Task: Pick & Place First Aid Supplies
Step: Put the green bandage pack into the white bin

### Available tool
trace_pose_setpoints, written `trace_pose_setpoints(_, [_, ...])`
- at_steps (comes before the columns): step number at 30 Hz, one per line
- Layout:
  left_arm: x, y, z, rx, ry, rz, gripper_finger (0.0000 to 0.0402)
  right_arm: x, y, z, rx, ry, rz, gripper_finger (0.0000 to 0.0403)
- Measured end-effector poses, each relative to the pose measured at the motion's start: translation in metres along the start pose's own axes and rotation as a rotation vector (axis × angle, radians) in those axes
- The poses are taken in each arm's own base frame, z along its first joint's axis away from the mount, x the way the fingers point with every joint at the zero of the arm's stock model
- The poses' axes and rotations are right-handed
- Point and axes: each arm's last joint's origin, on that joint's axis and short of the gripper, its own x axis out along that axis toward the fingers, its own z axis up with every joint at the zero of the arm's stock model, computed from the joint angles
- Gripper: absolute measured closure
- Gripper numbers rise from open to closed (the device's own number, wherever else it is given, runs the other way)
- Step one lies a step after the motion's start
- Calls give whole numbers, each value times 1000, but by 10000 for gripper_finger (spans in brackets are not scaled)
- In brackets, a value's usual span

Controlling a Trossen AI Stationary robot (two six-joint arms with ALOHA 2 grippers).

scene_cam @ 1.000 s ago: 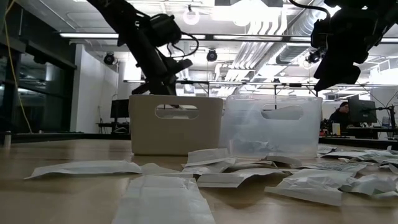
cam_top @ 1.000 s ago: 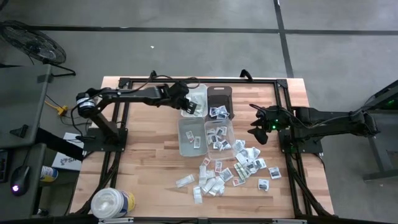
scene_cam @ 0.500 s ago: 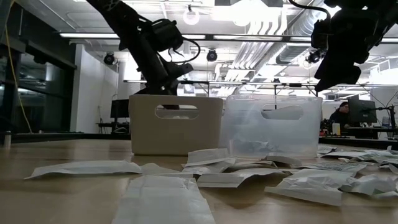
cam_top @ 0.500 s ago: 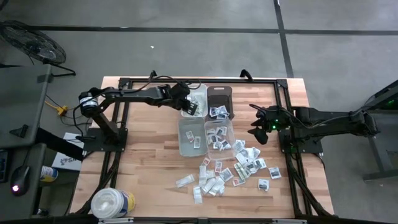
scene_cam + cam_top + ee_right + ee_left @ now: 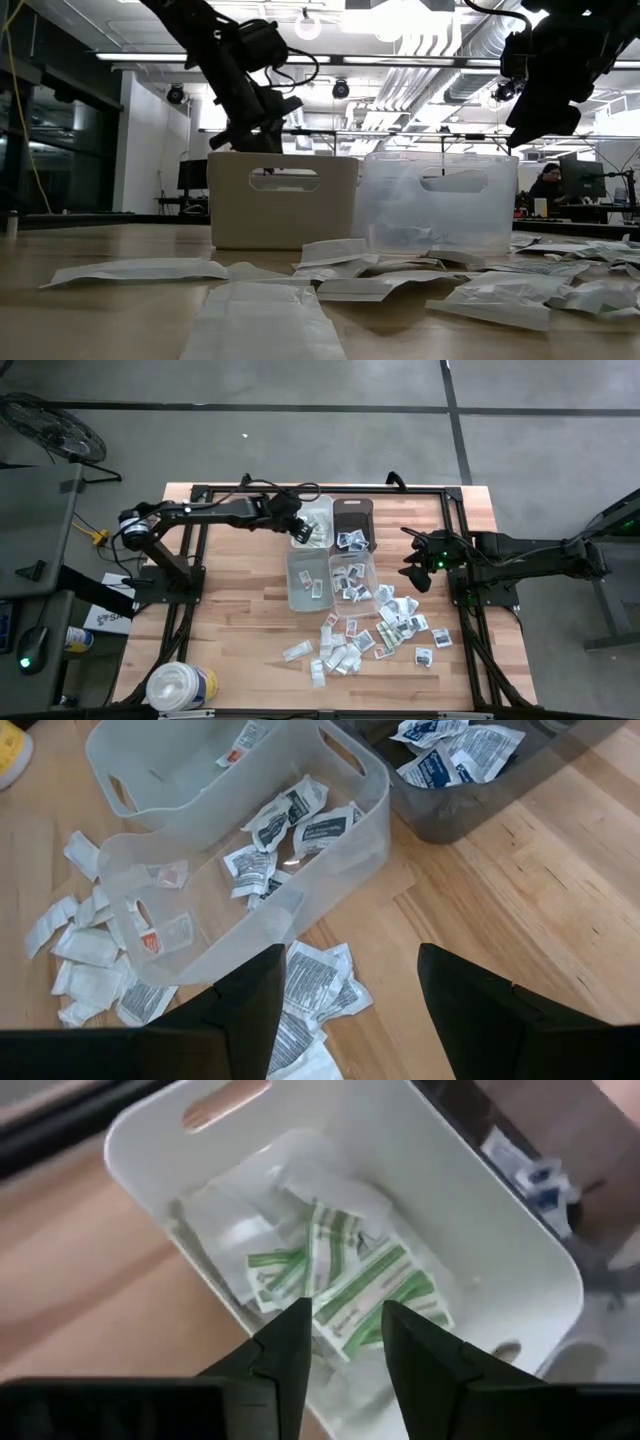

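left gripper (image 5: 340, 1342): over the white bin (image 5: 500, 1230), fingers parted, nothing between them; green-striped packets (image 5: 350, 1280) lie in the bin below.
right gripper (image 5: 345, 990): part open, empty, hovering beside the clear bins (image 5: 330, 840).
loose packets (image 5: 375, 632): scattered on the table (image 5: 230, 620) (most still unsorted).
risk: you descend the left gripper, the fingers clip the bin wall and shove the bin.

Bright overhead ceiling lights (image 5: 400, 18) glare in low view; left wrist view soft, blurred.
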Motion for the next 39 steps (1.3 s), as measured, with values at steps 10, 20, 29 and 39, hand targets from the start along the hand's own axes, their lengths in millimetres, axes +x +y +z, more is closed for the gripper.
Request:
trace_pose_setpoints(10, [-28,-20,-18,500,113,-204,277,0,0,0,-3,2,-2,181])
trace_pose_setpoints(20, [-79,-61,-66,885,185,-338,277,0,0,0,-1,1,-10,181])
trace_pose_setpoints(29, [-110,-102,-117,1178,199,-571,277,0,-1,0,22,-9,-26,181])
trace_pose_setpoints(39, [-126,-134,-159,1514,87,-732,277,0,-1,0,22,-7,-25,181])
